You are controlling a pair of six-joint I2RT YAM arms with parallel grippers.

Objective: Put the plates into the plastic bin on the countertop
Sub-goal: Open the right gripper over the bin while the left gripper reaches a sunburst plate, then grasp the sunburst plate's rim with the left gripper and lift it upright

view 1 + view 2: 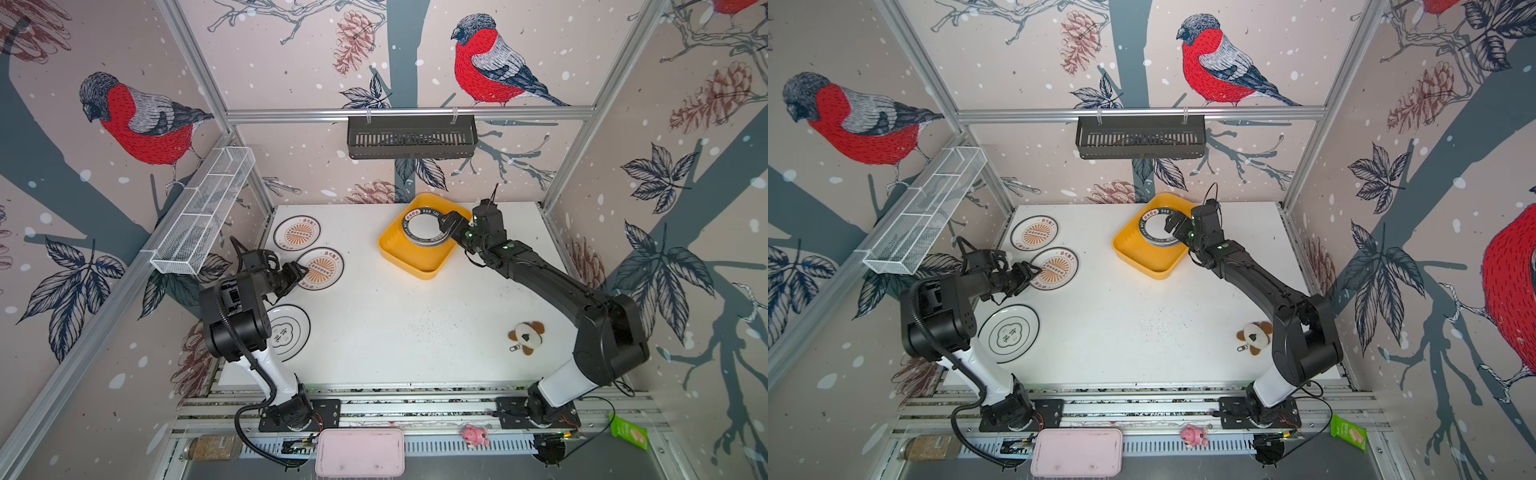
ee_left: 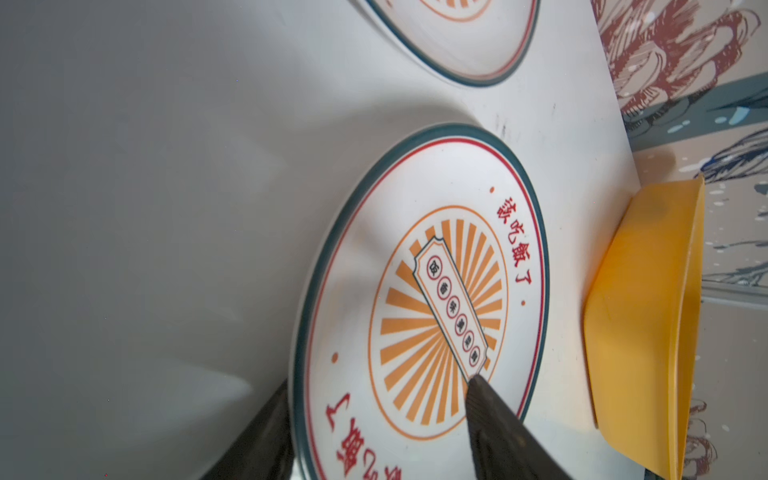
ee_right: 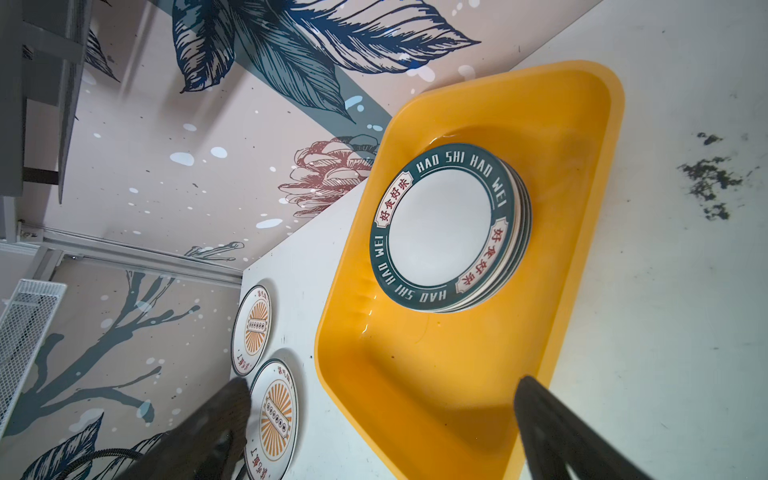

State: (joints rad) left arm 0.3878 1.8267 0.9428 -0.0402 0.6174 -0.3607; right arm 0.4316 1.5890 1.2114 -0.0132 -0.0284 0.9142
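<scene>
Plate stack [image 1: 424, 227] in bin [image 1: 415, 266]; three plates [image 1: 296, 232] outstanding on surface [image 1: 395, 324]; left end effector [image 1: 300, 272] straddles one rim, grip unclear; right end effector [image 1: 441, 227] wide

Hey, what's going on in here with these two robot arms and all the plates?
Two robot arms are clearing plates off the white countertop into the yellow bin. A stack of green-rimmed plates already sits in the bin, with the right gripper hovering open just over it. The left gripper straddles the rim of a sunburst plate, jaws not yet closed on it. A second sunburst plate and a black-ringed plate lie on the countertop.
</scene>
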